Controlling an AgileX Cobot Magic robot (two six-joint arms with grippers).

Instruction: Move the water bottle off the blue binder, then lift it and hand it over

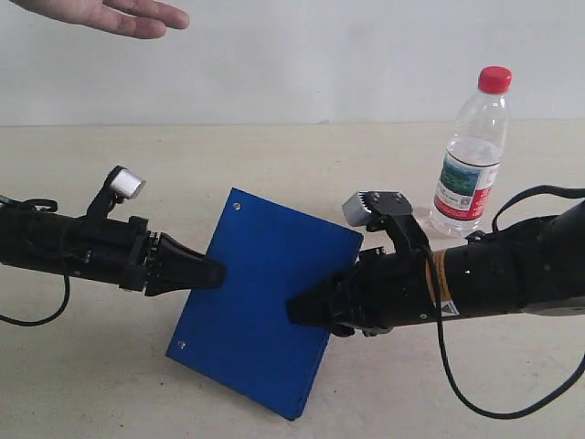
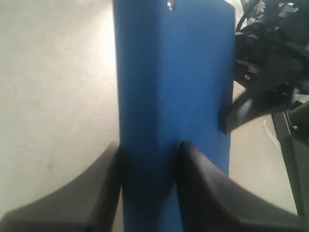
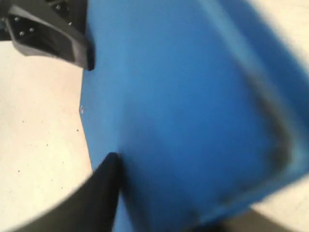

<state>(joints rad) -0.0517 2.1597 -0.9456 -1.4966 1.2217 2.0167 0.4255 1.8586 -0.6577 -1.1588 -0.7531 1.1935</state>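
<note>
Exterior view: the left gripper (image 1: 215, 273) and right gripper (image 1: 297, 311) are pinching opposite edges of the binder (image 1: 265, 302), holding it tilted. The capped bottle (image 1: 471, 165) is standing upright on the table (image 1: 110, 384) beyond the right arm, its fill level unclear. A hand (image 1: 110, 14) is reaching in overhead.

Left wrist view: both fingers (image 2: 195, 169) are clamping the binder.

Right wrist view: one finger (image 3: 108, 176) is pressing the blue cover.

No readable text anywhere, small clear plastic water bottle with red cap (image 1: 471, 151) carries a red, white and green label, print too small
</note>
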